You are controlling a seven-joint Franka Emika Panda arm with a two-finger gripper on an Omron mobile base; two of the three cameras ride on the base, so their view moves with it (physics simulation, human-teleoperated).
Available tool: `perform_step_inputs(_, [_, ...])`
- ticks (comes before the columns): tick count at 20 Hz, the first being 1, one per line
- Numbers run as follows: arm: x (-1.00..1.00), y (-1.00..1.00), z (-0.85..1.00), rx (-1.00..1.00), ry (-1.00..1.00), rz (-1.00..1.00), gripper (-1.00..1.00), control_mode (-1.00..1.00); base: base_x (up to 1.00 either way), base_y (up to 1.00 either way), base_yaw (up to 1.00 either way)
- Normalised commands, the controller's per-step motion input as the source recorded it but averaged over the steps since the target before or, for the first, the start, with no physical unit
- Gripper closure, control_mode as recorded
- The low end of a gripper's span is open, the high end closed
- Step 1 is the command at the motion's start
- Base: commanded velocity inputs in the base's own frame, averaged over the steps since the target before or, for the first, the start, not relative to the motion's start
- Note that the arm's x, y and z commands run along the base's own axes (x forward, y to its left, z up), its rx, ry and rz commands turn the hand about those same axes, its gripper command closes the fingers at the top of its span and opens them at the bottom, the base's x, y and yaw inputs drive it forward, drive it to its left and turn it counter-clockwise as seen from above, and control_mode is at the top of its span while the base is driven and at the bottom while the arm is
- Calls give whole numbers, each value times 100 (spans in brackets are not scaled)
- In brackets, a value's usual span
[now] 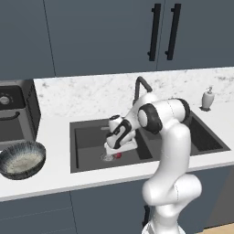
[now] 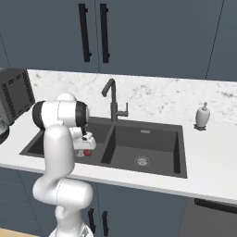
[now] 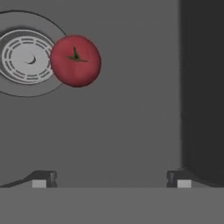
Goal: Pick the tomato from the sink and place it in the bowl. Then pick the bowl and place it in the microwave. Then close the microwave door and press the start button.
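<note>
round red tomato, metal drain

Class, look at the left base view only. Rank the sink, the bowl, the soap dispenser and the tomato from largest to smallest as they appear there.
1. sink
2. bowl
3. soap dispenser, though it stands farther from the camera
4. tomato, partly hidden by the hand

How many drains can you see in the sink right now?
2. One drain sits in the left basin beside the tomato, under the claw; the other drain is in the right basin of the sink.
</note>
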Motion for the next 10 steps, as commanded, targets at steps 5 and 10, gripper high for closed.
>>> perform_step_inputs(5, [33,4,-33,0,0,2,-100,-100,0,0,0])
perform_step_inputs(10, [37,5,-34,0,0,3,-100,-100,0,0,0])
